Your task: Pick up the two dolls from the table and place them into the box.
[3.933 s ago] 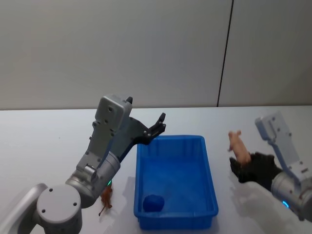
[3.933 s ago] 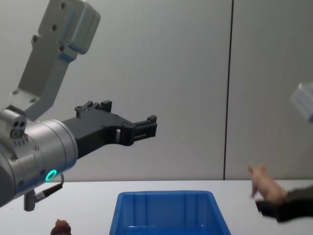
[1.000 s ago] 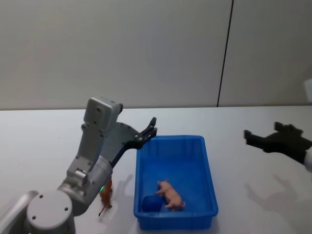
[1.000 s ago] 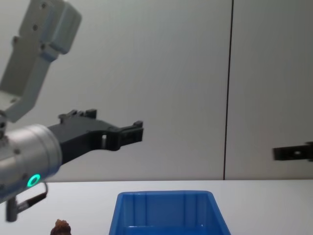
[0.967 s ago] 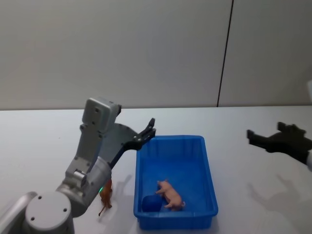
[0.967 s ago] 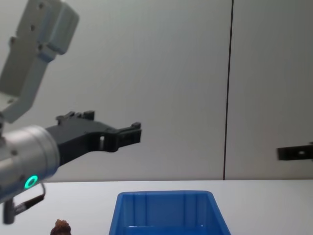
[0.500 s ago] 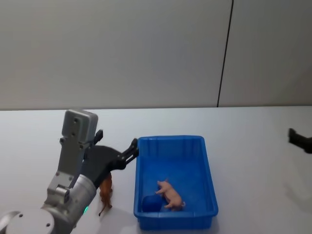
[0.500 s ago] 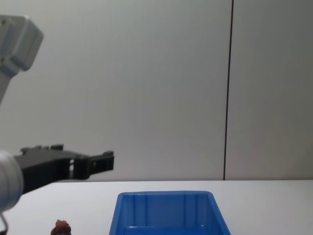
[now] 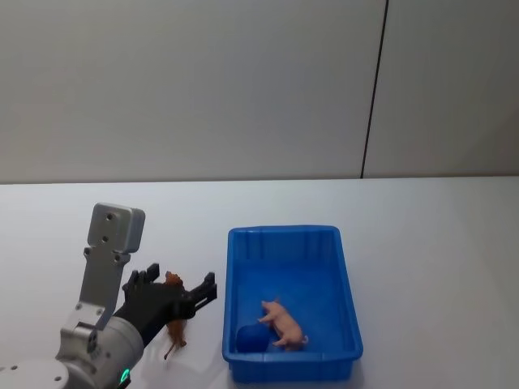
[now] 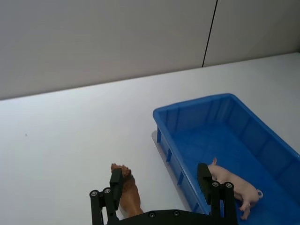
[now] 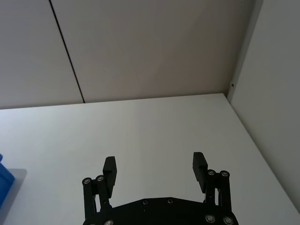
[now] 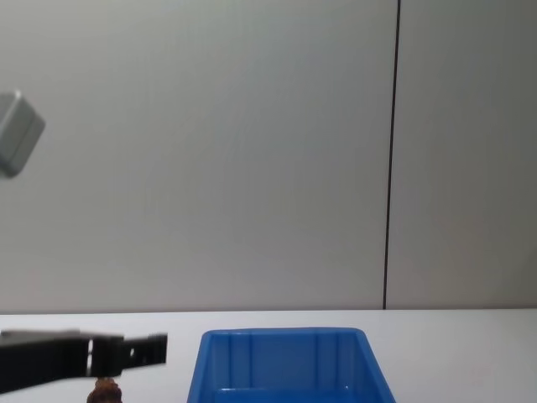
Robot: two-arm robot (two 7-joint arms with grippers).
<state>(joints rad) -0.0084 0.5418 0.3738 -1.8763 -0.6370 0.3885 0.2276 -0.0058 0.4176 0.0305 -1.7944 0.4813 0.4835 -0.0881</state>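
A brown doll [image 9: 175, 326] stands on the white table [image 9: 422, 235], just left of the blue box [image 9: 350, 318]. My left gripper [image 9: 195, 293] is open and hangs low over this doll. In the left wrist view, one of the fingers [image 10: 116, 180] overlaps the brown doll's [image 10: 130, 194] head, and the other reaches over the box's rim [image 10: 197, 101]. A pink pig doll [image 9: 281, 322] lies inside the box near its front end, also seen as the pig [image 10: 233, 183] from the wrist. My right gripper [image 11: 154, 165] is open and holds nothing, over bare table far to the right.
A dark blue rounded lump [image 9: 253, 338] lies in the box's front left corner beside the pig. A grey panelled wall [image 9: 243, 89] runs behind the table. From the chest, the left gripper [image 12: 138, 348] shows low, left of the box [image 12: 285, 337]. A wall [image 11: 276, 93] borders the table's right side.
The left arm came down from above the box's left rim to just over the brown doll. The right gripper dropped the pig into the box, then drew back right, out of the head view.
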